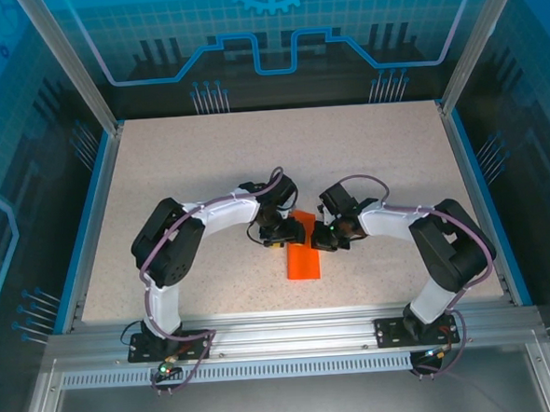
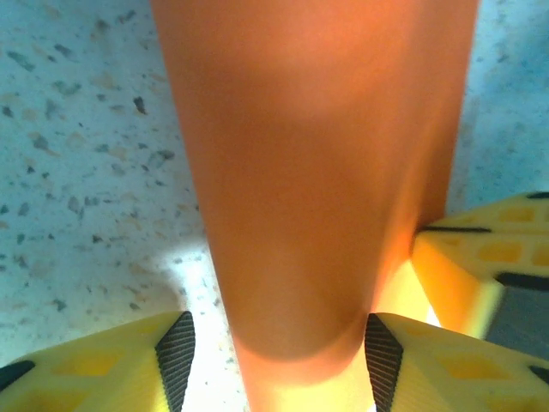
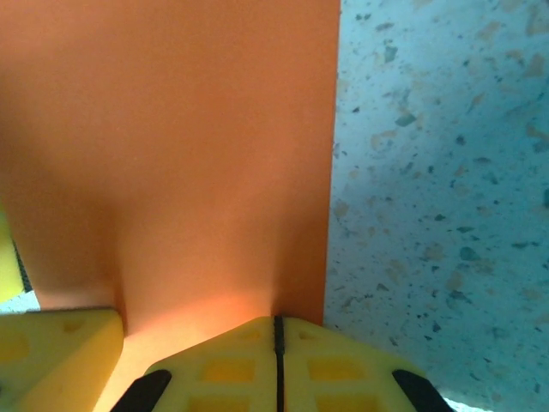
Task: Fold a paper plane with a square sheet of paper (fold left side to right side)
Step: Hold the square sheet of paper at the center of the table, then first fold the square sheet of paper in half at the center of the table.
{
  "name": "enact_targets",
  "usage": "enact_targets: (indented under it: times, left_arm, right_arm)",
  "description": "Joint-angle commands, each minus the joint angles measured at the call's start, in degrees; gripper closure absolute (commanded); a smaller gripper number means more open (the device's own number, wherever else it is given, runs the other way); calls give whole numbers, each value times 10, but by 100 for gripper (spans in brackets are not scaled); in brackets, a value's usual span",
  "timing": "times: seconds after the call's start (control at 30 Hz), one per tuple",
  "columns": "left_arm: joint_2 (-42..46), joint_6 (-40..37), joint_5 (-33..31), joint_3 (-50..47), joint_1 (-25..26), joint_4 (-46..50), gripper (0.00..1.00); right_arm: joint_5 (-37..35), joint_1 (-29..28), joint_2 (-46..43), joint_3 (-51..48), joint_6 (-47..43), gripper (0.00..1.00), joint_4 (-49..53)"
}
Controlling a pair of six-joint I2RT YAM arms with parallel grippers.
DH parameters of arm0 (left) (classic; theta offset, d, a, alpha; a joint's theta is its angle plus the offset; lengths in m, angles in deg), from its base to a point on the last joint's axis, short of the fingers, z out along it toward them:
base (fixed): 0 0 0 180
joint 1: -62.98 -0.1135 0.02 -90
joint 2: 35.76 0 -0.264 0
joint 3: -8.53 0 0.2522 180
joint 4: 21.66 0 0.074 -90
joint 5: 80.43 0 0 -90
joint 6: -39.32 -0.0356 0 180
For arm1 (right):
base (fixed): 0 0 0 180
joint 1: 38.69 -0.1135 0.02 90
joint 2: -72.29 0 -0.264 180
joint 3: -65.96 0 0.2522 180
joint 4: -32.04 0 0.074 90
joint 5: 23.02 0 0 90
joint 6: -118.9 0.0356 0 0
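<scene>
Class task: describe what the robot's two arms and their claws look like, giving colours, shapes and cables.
The left arm and right arm have black joint housings, white links and purplish-grey cables looping alongside. The left claw and right claw have yellow fingers with moulded recesses and black ribbed pads.

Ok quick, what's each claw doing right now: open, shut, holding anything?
Left gripper: open, fingers either side of the orange paper, seemingly not clamped.
Right gripper: shut, tips against the paper; no pinch visible.
</scene>
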Motion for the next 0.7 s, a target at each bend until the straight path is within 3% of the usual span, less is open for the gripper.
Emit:
enact_targets:
  times: [0.0, 0.1, 0.2, 0.37, 0.47, 0.67]
  left_arm:
    - [63, -6, -16, -6, -3, 19, 40]
    - [97, -8, -20, -16, -7, 17, 40]
    - [121, -6, 8, -32, -8, -7, 47]
    - [100, 8, 112, -53, -8, -78, 71]
    - [81, 16, 139, -56, -8, -101, 80]
    - [48, 11, 152, -58, -8, -115, 85]
  right_arm:
    - [-34, -7, 27, -10, -3, 92, 60]
    - [-36, -7, 26, -9, -3, 92, 63]
    - [-36, -7, 27, -9, -3, 92, 63]
    - [-36, -8, 27, -10, -2, 92, 63]
    - [-36, -8, 28, -10, -2, 92, 64]
    - [-36, -9, 28, -9, -2, 92, 66]
